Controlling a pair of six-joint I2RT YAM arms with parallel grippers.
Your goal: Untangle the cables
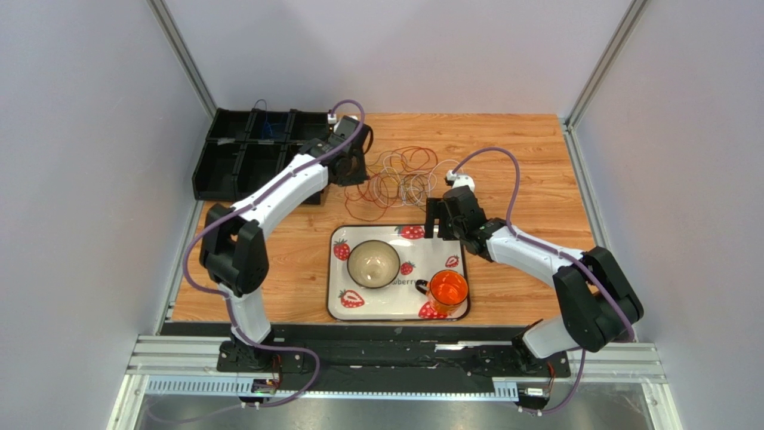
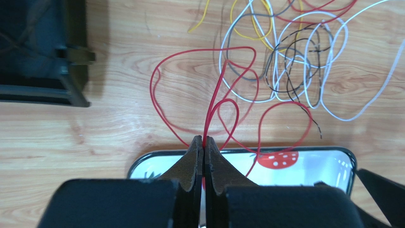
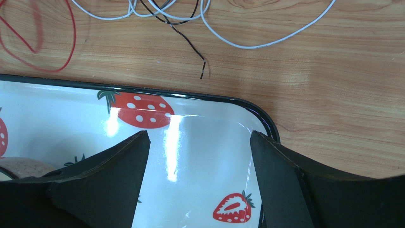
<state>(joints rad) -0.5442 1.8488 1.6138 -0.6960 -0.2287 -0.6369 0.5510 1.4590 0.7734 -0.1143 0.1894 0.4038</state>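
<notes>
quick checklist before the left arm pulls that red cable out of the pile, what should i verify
1. Left gripper shut on the red cable: ok, it is pinched at the tips.
2. Red cable free of the others: not ok, its loops cross the white cables and a grey one.
3. Right gripper open and empty: ok.
4. Right gripper placed to hold the pile down: not ok, it hangs over a corner of the tray, with the cables beyond it.
5. Red loop clear of the tray rim: cannot tell, since one loop shows across the rim in the left wrist view.
</notes>
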